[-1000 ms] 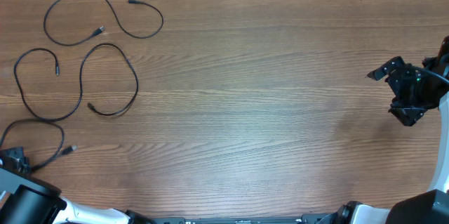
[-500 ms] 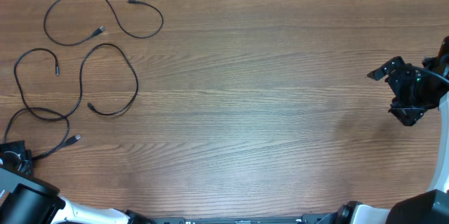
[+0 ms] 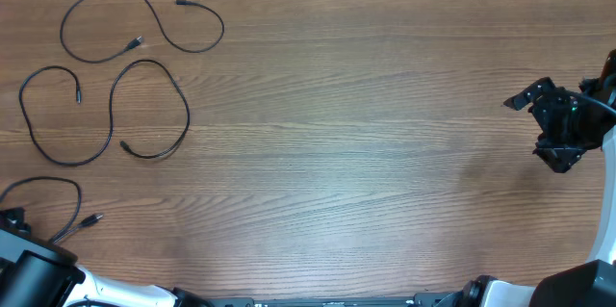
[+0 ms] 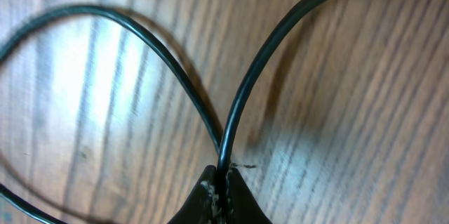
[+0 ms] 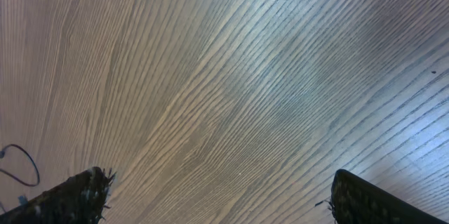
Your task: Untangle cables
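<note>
My left claw (image 4: 223,194) was shut tight on a thin black cord with a silver-tipped plug (image 3: 48,182). In the left wrist view two runs of that cord (image 4: 242,97) swept in from either side and met right at my fingertips, pinched there just above the brown wood-grain surface (image 3: 337,153). From overhead, the rest of the cord curved out of my left claw (image 3: 12,218) in one open loop lying on the surface, its silver tip resting just beside the claw.

A second thin black cord (image 3: 112,115) lay near the left claw, on the side toward the far edge, bent into two joined loops and apart from the one I held. A third thin black cord (image 3: 63,33) lay further out from the left claw in the same direction, close to the second; I could not tell that they touched.

My right claw (image 3: 541,132) hung well apart from the left claw, across the whole width of the surface. Its fingers (image 5: 77,196) stood wide open with only bare wood between them.
</note>
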